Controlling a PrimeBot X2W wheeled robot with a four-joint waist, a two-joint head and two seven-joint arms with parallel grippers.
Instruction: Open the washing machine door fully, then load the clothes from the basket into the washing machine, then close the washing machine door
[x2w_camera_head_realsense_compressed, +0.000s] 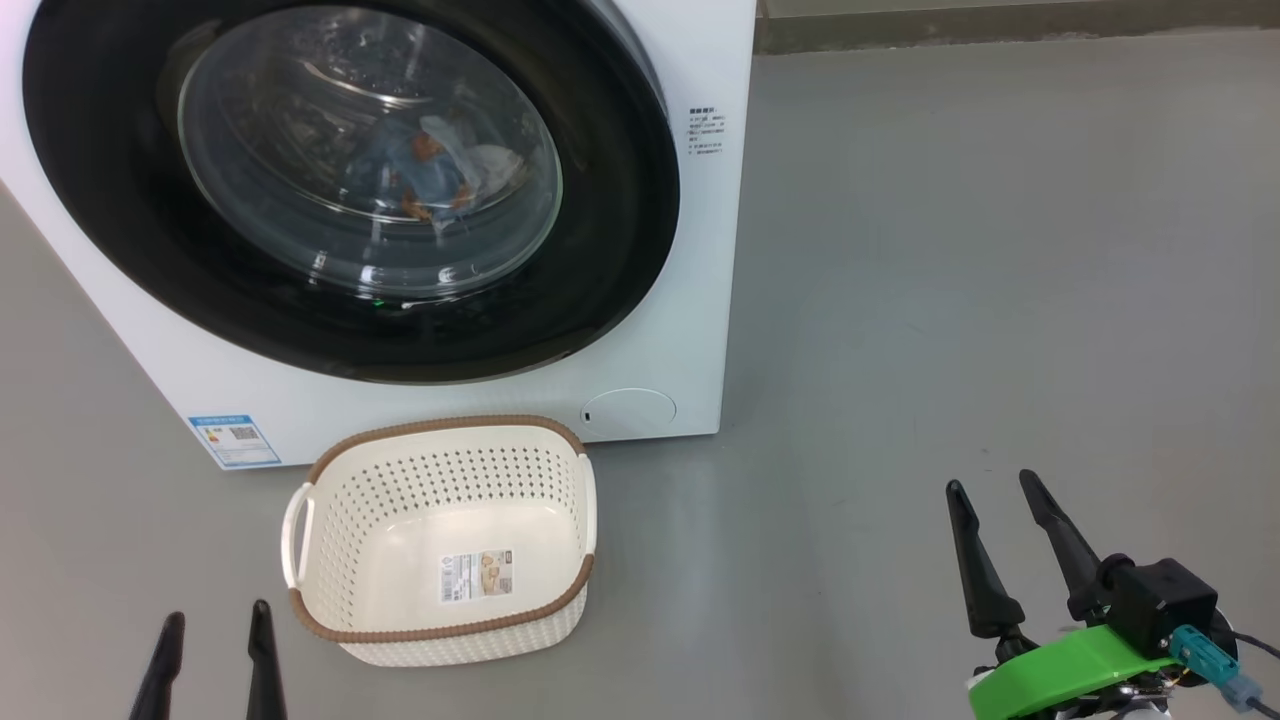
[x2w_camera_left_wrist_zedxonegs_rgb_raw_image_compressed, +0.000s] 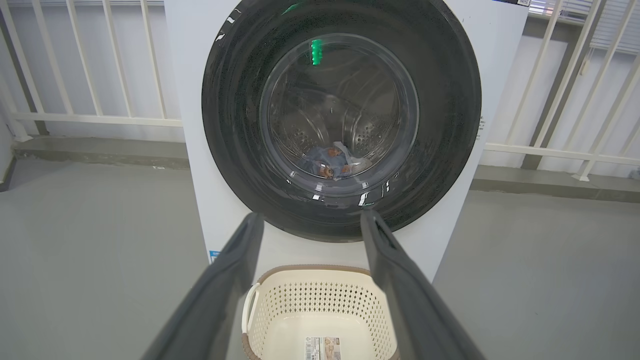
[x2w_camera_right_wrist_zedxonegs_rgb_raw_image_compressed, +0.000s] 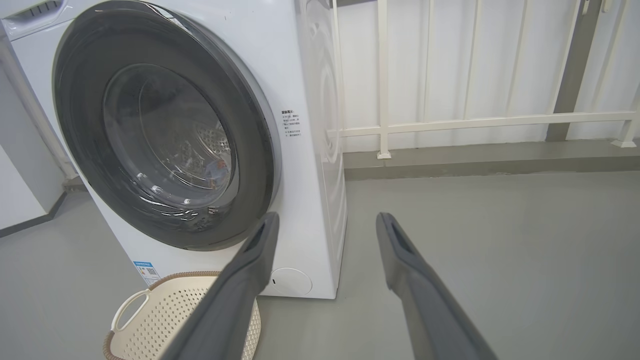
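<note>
All steps look done; you need only keep clear. Head view: left gripper (x2w_camera_head_realsense_compressed: 216, 612) and right gripper (x2w_camera_head_realsense_compressed: 991, 482) sit low and near, fingers spread, holding nothing; basket (x2w_camera_head_realsense_compressed: 440, 478) bare, washing machine door (x2w_camera_head_realsense_compressed: 600, 250) shut. Left wrist view: clothes (x2w_camera_left_wrist_zedxonegs_rgb_raw_image_compressed: 332, 162) lie far inside, behind the glass. Right wrist view: door flush.
</note>
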